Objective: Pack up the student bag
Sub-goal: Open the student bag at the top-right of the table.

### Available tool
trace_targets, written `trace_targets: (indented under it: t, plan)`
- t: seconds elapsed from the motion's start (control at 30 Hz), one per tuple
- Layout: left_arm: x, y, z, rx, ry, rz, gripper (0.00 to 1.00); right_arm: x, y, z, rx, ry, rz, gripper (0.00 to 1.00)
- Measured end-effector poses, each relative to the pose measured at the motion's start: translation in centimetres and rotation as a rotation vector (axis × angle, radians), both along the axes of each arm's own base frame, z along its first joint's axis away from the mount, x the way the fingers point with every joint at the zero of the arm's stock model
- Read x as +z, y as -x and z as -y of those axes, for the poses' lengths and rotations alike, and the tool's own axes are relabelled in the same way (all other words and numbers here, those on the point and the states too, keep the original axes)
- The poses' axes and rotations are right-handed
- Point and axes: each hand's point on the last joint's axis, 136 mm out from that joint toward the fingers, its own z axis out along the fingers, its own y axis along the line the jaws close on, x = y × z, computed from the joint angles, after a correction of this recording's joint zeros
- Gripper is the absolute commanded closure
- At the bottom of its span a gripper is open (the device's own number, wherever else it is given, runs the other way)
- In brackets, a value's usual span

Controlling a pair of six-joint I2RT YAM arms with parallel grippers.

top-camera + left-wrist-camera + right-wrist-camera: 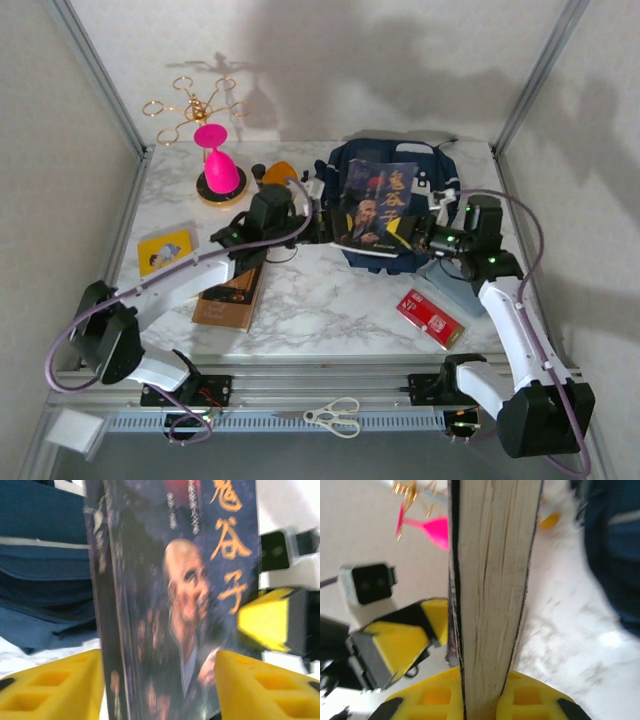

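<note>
The navy student bag [432,165] lies at the back centre of the table, also seen in the left wrist view [45,565]. Above its front hangs a dark book [375,205] with a bald man and orange characters on the cover [190,590]. My right gripper [481,700] is shut on its page edge [492,580], at the book's right side [420,237]. My left gripper [159,690] stands open at the book's left side [322,215], with the spine corner between its yellow fingers [55,690].
A pink goblet [218,165] and a gold rack [195,105] stand at the back left. A yellow card [165,250] and a brown book [232,295] lie under the left arm. A red packet [430,318] lies front right, and scissors [335,415] lie on the rail.
</note>
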Motion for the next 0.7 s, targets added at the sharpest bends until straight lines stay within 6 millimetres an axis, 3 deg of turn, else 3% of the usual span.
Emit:
trace_targets:
  t: [0.13, 0.37, 0.5, 0.7]
  plan:
    - [-2.3, -1.8, 2.2, -0.096, -0.173, 0.102, 0.37, -1.5, -2.3, 5.3, -0.216, 0.089, -0.053, 1.00]
    - [-9.6, -2.8, 6.4, -0.323, -0.421, 0.211, 0.31, -4.8, -3.6, 13.0, -0.494, 0.198, -0.183, 1.00]
    - [-12.2, -5.0, 7.9, -0.389, -0.521, 0.283, 0.22, -5.4, -3.5, 15.8, -0.592, 0.214, -0.216, 1.00]
    - [-13.7, -7.9, 8.6, -0.439, -0.648, 0.398, 0.14, -6.5, -3.2, 18.2, -0.680, 0.273, -0.253, 1.00]
